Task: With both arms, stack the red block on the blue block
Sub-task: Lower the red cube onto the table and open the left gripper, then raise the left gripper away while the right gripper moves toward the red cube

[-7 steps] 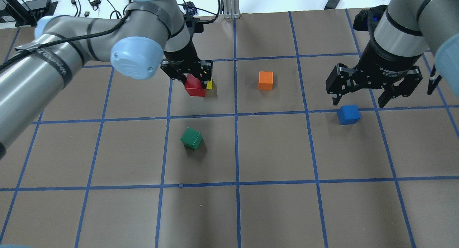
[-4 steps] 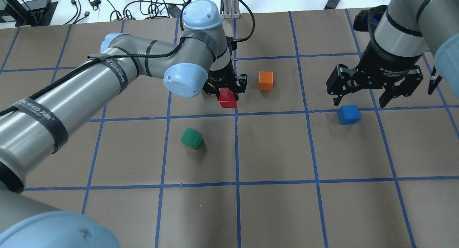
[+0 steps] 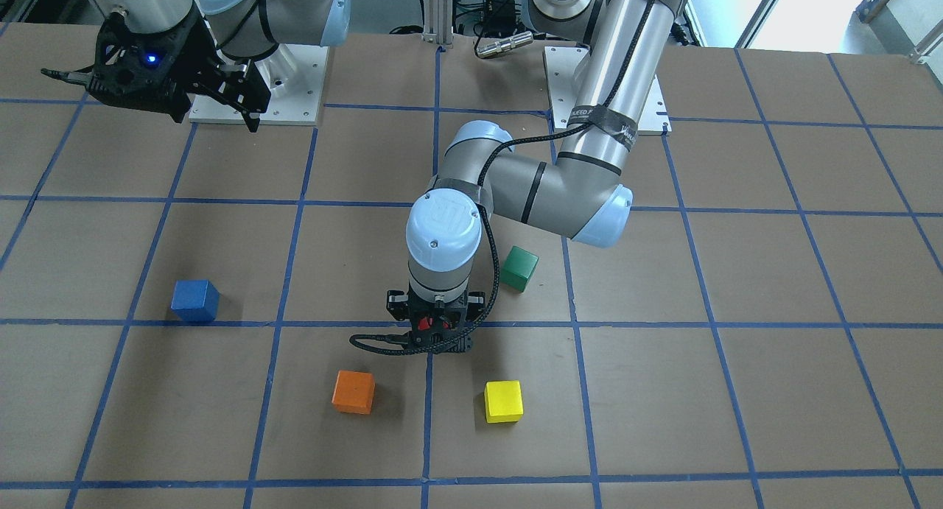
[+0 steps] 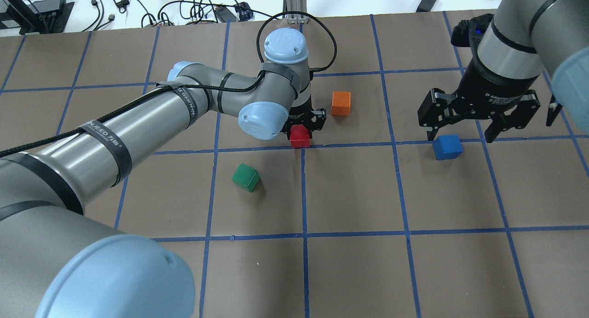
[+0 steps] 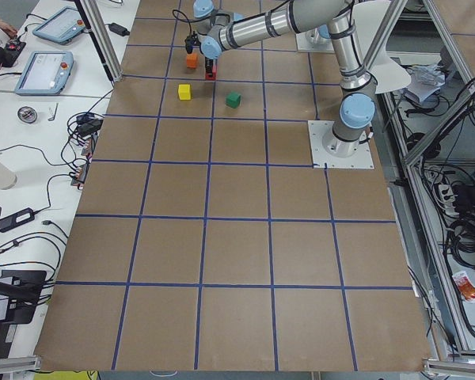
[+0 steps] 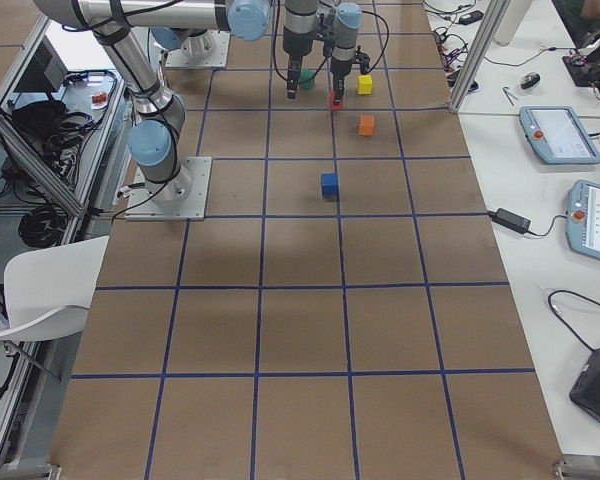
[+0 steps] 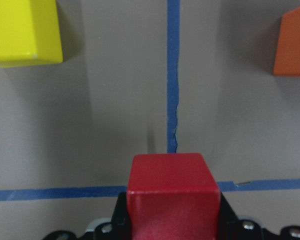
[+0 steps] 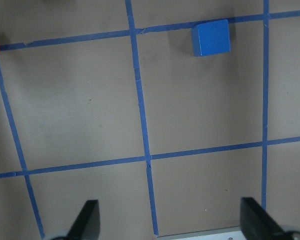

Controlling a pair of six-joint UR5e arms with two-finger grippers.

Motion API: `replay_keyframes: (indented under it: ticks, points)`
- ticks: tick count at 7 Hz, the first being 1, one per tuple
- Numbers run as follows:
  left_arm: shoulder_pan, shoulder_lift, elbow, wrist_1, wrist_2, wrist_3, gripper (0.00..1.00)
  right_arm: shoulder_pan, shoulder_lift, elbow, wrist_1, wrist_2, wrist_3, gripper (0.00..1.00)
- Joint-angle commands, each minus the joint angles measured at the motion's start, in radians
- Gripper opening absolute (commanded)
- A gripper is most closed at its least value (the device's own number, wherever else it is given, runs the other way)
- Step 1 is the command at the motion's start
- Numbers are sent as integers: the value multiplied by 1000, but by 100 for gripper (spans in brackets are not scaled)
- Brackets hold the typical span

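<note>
My left gripper (image 4: 305, 126) is shut on the red block (image 4: 299, 136), low over a blue tape crossing near the table's middle. The red block also fills the bottom of the left wrist view (image 7: 172, 192) and shows as a red patch between the fingers in the front view (image 3: 425, 323). The blue block (image 4: 447, 146) sits alone on the table at the right, also in the front view (image 3: 194, 300) and the right wrist view (image 8: 211, 37). My right gripper (image 4: 478, 124) is open and empty, raised above and just behind the blue block.
An orange cube (image 4: 341, 103) lies just right of the left gripper. A green cube (image 4: 245, 177) lies nearer the robot. A yellow cube (image 3: 503, 401) lies beyond the left gripper, hidden by the arm in the overhead view. Blue tape lines grid the brown table.
My left arm has carried the red block rightward, away from the yellow cube, and lower toward the tape crossing. The right gripper has barely moved.
</note>
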Motion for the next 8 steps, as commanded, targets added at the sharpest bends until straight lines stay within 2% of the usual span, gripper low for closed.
replay_keyframes:
  ticks: [1,3,4,6,7,8]
  points:
    - [0,-9,7,-6,-6,8,100,0,-1,8,-3,0,7,100]
    - [32,72,31,-72,-8,52,100,0,-1,8,-3,0,8,100]
    - [67,155,47,-174,4,160,100,0,-1,11,-5,1,10,100]
    - [257,339,62,-401,3,529,100,0,-1,8,-6,1,11,100]
    - [329,421,55,-511,9,599,100,0,1,8,-6,1,11,100]
    - [372,488,55,-560,9,602,100,0,1,8,-8,3,8,100]
